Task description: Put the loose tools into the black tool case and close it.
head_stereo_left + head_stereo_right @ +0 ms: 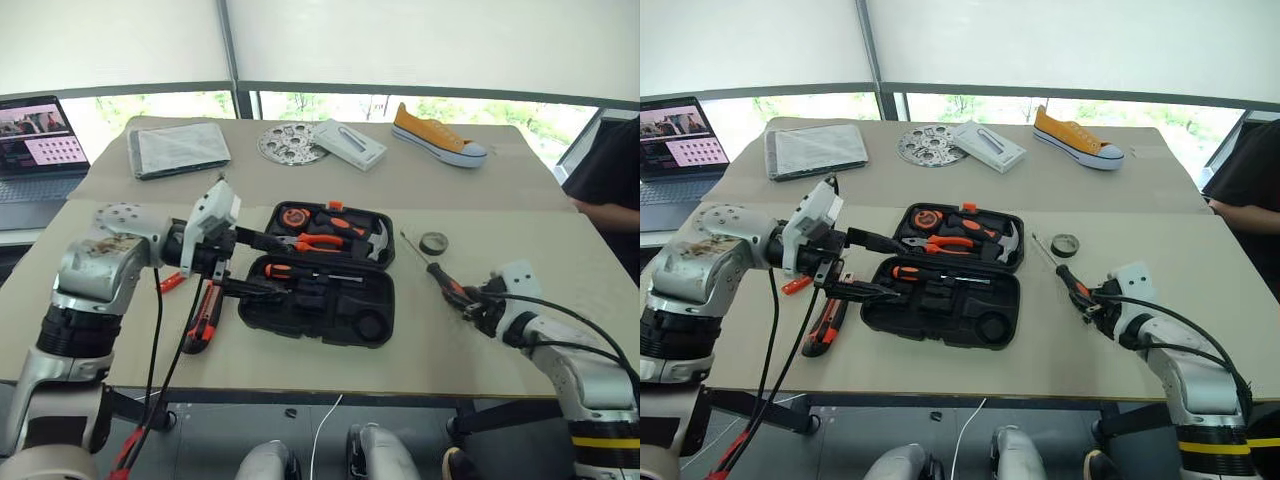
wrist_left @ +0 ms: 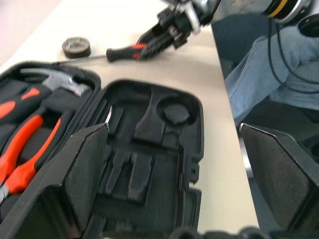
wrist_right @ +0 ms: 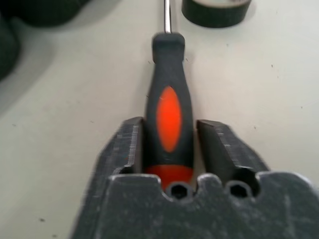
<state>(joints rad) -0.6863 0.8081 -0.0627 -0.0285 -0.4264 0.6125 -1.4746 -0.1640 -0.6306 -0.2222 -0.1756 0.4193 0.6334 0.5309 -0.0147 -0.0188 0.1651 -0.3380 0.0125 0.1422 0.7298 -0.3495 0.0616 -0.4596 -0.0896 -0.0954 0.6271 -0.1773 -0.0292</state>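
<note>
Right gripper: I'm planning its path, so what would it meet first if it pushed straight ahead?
The right gripper already straddles the black-and-orange-handled screwdriver; along that shaft, probably the small dark tape roll comes next, slightly off-line.

left tool spread wide, right tool nearly closed.

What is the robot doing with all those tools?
It is packing loose tools into the open black tool case. Its right hand has its fingers on either side of a screwdriver lying on the table, next to a small tape roll. Its left hand hovers open over the case, holding nothing. One screwdriver already lies inside. A utility knife waits on the table, left of the case.
</note>
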